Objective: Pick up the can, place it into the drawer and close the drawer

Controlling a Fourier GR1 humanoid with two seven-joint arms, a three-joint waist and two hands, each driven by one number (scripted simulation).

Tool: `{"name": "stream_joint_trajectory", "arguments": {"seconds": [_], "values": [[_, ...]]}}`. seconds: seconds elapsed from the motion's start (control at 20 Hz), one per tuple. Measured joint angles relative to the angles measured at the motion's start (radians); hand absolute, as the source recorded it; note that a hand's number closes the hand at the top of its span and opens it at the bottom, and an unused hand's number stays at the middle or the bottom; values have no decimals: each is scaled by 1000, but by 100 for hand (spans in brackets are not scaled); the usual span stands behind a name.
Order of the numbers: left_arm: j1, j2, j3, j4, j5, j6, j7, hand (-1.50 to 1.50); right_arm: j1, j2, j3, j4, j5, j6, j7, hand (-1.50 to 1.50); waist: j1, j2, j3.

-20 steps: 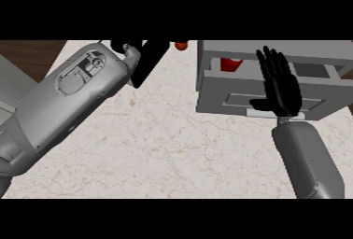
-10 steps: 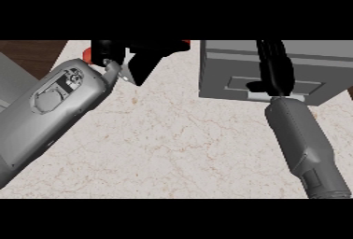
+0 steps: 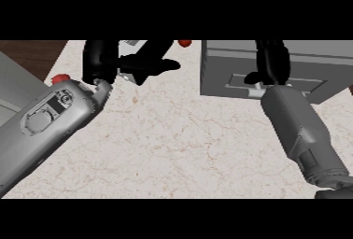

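Head view: the right hand (image 3: 272, 60) lies against the grey drawer unit (image 3: 228, 79) at the upper right. Its fingers are stretched straight toward the top edge and held close together, gripping nothing. The heel of the hand sits at the drawer's front panel, by the pale handle (image 3: 238, 80). The right forearm (image 3: 303, 130) runs up to it from the lower right. The front panel looks pushed in against the unit's body, with no opening visible.

The left hand (image 3: 141, 63) hangs over the marbled counter (image 3: 172, 144) near the top edge, left of the drawer unit and apart from it. Its fingers are loosely spread and slightly bent, and they close on nothing I can see. A pale thing (image 3: 128, 45) shows behind them; whether the hand touches it I cannot tell. The bulky left forearm (image 3: 55, 121) comes in from the lower left.

The can does not show itself. I cannot tell where it lies, which way it points or how its long axis runs.

By count there is one drawer unit, two hands and two small red bits. One red bit (image 3: 185, 43) is at the top edge between the left hand and the drawer unit. The other (image 3: 60, 78) is just beside the left wrist. Neither can be identified.
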Motion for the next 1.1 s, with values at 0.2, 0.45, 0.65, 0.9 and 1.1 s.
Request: {"name": "stream_joint_trajectory", "arguments": {"seconds": [0.2,0.45,0.65,0.9,1.1], "values": [[36,8,2,-32,-15,3,-5,-150,-59,-13,-16,67,-6,14,-17,-150,-1,7,1],[77,25,10,-71,-27,-5,-17,-150,-108,-26,-28,131,-2,29,-18,-150,0,13,3],[100,32,21,-88,-32,-10,-21,-150,-132,-25,-58,151,-37,50,-82,-150,-7,17,5],[133,39,29,-109,-33,-21,-33,-150,-138,-16,-137,140,-130,75,-202,-150,-13,20,7],[167,45,33,-117,-38,-25,-48,-150,-158,4,-215,128,-226,129,-283,-150,-18,20,9]]}}
